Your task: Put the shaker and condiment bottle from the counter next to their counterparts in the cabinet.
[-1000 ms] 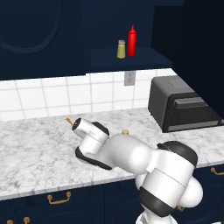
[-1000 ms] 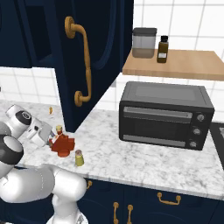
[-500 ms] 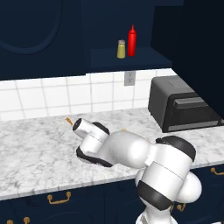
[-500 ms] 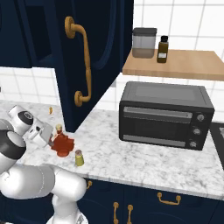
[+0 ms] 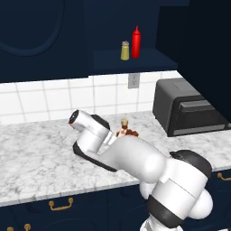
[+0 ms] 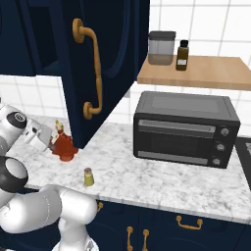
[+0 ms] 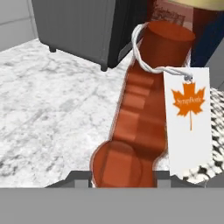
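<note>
The condiment bottle [image 7: 140, 118], dark red-brown and ribbed with a white maple-leaf tag, sits between my fingertips. My gripper [image 7: 122, 177] is shut on its lower body. In the right base view the gripper [image 6: 52, 141] holds the bottle [image 6: 63, 146] just above the counter [image 6: 147, 171], next to the open cabinet door. Its tan cap [image 5: 125, 121] peeks over my arm in the left base view. The yellow-olive shaker [image 6: 88, 177] stands alone near the counter's front edge. On the cabinet shelf [image 5: 131, 63] the counterparts stand together, a shaker [image 5: 125, 50] and a red squeeze bottle [image 5: 136, 42].
A black toaster oven [image 6: 184, 130] sits on the counter to the right. The open navy cabinet door with a brass handle [image 6: 90, 73] hangs just right of the bottle. A wooden shelf [image 6: 196, 73] above the oven carries a jar and a dark bottle.
The condiment bottle has risen a little off the counter, up and slightly left, in my gripper. The shaker on the counter has stayed put.
</note>
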Controlling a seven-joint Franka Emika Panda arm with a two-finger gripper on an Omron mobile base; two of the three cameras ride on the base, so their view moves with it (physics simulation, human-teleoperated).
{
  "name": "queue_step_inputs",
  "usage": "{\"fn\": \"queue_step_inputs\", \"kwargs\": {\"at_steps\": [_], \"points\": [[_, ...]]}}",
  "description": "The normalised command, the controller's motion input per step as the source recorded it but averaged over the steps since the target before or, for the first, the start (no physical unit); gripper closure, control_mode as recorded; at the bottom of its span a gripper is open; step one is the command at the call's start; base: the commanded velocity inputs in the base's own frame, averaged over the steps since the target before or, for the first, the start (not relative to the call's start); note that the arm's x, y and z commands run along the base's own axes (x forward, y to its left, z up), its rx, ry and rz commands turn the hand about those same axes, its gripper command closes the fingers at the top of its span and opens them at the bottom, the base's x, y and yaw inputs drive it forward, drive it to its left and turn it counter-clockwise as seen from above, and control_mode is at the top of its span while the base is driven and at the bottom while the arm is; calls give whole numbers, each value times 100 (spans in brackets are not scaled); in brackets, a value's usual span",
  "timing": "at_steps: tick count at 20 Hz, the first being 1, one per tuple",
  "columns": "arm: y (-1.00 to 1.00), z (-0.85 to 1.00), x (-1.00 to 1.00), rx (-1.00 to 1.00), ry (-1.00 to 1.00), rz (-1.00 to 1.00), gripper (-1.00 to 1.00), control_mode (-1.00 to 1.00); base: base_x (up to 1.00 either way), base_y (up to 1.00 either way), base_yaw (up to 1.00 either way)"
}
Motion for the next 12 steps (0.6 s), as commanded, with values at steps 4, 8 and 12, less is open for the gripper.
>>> {"fn": "queue_step_inputs", "kwargs": {"at_steps": [4,8,12], "points": [[-29,95,-73,7,0,10,100,-100,0,0,0],[-43,97,-66,12,-4,8,100,-100,0,0,0],[-40,99,-42,14,-5,17,100,-100,0,0,0]]}}
